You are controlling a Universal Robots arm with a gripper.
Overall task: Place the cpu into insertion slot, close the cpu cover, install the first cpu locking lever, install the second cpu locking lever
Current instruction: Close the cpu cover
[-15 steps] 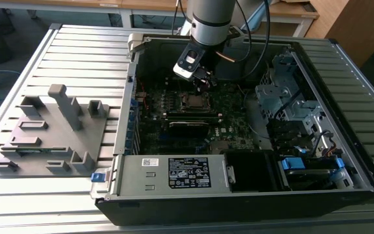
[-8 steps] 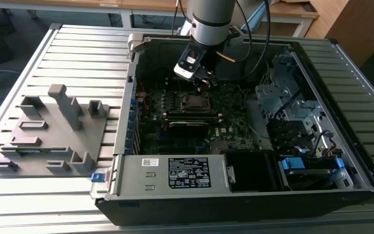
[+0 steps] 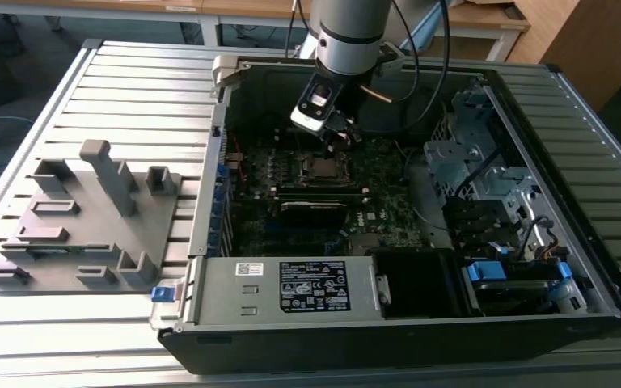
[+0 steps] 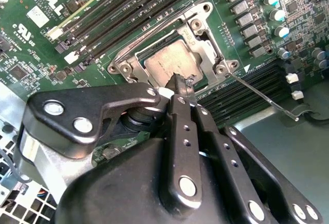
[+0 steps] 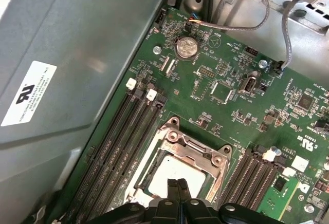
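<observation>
Your hand is clenched, fingers pressed together with nothing between them. Its tip hangs right over the insertion slot, at the edge of the cpu; whether it touches the chip you cannot tell. The cpu lies flat inside the slot, and the cpu cover is down around it, framing its silver top. From one corner of the slot a thin locking lever juts out free across the memory slots, which flank the slot on two sides. Farther from the slot, the open computer case rests on the slatted tabletop.
</observation>
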